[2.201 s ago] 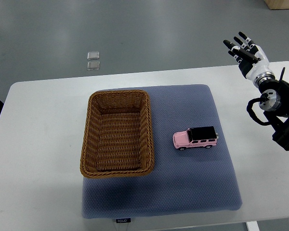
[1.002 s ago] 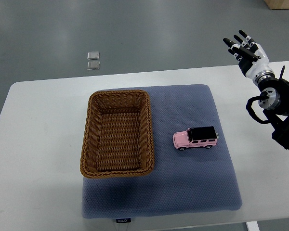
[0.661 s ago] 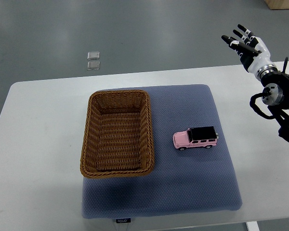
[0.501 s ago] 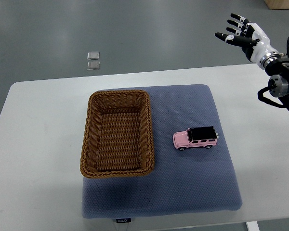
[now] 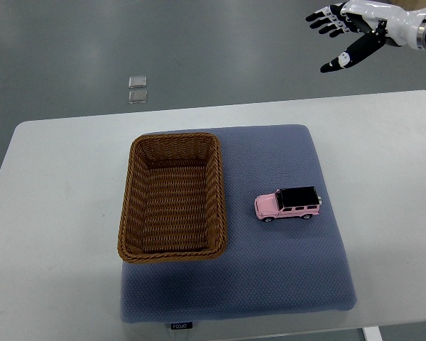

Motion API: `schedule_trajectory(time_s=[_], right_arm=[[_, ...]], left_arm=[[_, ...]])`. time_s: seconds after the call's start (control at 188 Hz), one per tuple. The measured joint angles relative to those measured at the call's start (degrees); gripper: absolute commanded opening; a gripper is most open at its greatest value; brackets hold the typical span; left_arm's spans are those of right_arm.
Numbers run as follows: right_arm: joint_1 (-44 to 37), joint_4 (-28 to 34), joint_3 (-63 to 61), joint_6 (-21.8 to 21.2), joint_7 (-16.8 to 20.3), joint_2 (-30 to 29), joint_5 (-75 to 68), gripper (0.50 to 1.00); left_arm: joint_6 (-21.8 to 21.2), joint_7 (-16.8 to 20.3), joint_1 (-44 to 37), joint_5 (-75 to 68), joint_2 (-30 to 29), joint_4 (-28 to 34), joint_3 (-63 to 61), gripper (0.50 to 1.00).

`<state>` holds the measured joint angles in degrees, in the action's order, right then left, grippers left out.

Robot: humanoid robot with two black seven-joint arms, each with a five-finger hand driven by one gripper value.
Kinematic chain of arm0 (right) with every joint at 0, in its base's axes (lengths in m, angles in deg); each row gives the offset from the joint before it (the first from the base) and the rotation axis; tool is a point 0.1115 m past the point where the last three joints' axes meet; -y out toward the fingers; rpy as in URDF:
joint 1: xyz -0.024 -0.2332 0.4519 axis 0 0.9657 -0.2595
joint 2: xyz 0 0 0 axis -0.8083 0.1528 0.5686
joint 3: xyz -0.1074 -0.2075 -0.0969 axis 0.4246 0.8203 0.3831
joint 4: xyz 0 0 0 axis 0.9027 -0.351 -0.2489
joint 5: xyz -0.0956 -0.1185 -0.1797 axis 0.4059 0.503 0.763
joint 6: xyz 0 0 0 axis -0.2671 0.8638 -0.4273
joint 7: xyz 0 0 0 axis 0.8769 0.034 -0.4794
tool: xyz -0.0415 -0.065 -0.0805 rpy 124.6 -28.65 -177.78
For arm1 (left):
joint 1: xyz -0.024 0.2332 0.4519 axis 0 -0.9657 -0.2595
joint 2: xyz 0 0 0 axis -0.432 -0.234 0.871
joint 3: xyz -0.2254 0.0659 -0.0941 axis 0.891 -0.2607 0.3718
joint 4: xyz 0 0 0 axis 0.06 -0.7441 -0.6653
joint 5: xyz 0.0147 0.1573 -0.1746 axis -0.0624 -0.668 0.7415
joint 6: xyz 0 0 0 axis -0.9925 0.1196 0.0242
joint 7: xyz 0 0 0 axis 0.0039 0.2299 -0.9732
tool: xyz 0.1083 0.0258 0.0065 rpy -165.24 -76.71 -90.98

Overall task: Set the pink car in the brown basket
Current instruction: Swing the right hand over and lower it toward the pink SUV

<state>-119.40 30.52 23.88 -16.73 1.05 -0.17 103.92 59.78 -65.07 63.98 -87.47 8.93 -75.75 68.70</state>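
1. Small pink toy car with a black roof [image 5: 287, 204]: standing on its wheels on the right half of the blue-grey padded mat [image 5: 270, 284], nose pointing toward the basket, untouched.
2. Rectangular brown woven wicker basket [image 5: 172, 196]: resting on the left part of the same mat, long side running away from the robot, nothing inside. Separated from the car by a strip of bare mat.
3. Mat lying flat on the white rounded table [image 5: 57, 213], small dark label at its near edge.
4. White-and-black right hand [image 5: 348, 25]: high in the top-right corner, over the grey floor beyond the table's far edge, well apart from the car. Fingers spread and extended toward the left, thumb [image 5: 344, 58] angled down, palm holding nothing.
5. Left arm nowhere in the top view.
6. 2 small clear square pieces [image 5: 137, 89] lying on the floor beyond the table, one just behind the other, above the basket's position in the frame.
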Motion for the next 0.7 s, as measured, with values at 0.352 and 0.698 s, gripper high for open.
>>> schedule_trajectory(time_s=[0.352,0.698], right_arm=[[-11.53,2.52,18.29,-3.32,8.86,-1.10,-1.30,0.903],[-10.97,16.71,23.53,-2.59,8.81,-2.67,-2.03,0.901]], left_arm=[[0.00,0.02,-0.02,0.00,0.00,-0.01,0.01,1.000],[0.00,0.02,0.00,0.00,0.00,-0.01,0.01,1.000]])
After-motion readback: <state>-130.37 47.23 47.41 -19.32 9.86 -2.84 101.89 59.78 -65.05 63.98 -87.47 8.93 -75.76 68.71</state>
